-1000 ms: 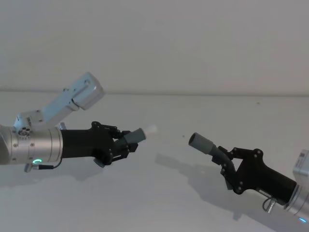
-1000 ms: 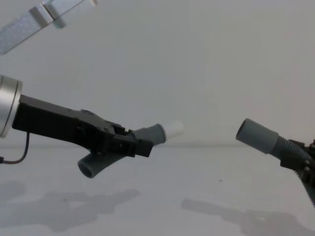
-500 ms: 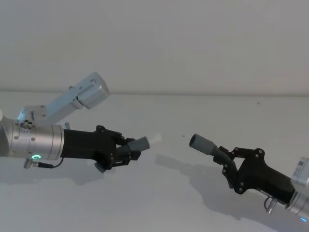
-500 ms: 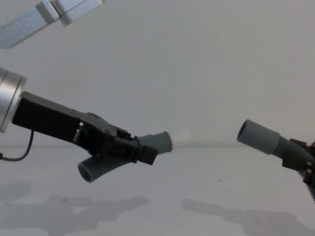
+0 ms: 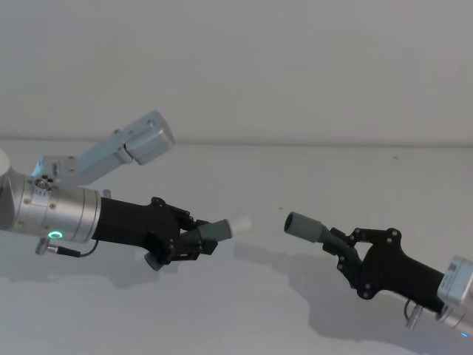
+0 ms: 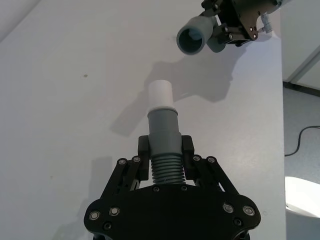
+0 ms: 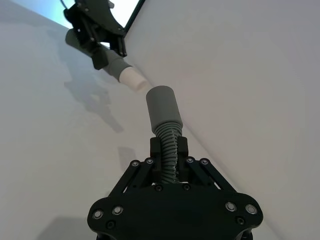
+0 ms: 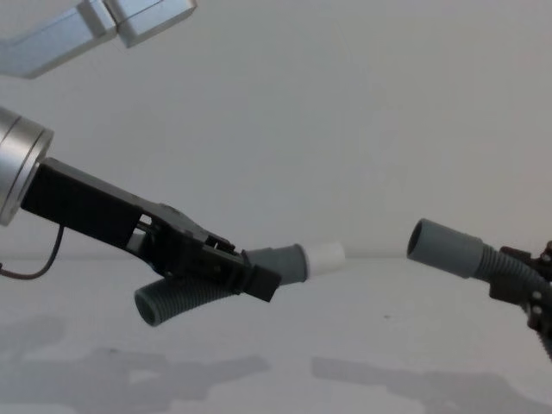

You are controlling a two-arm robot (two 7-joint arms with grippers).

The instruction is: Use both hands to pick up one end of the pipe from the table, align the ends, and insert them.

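Grey pipe pieces are pinched by left end effector (image 5: 194, 240) and right end effector (image 5: 347, 248), ribs partly hidden.

**Two pipe ends face each other above the table**

Your left gripper (image 5: 194, 241) clamps one pipe piece (image 5: 211, 232) between its fingers, the narrow tip (image 5: 241, 224) projecting beyond the fingertips. Just right of that tip, across a gap, sits the open socket (image 5: 301, 225) of the piece clamped in your right gripper (image 5: 346, 250). Both hang above the table (image 5: 259, 310).
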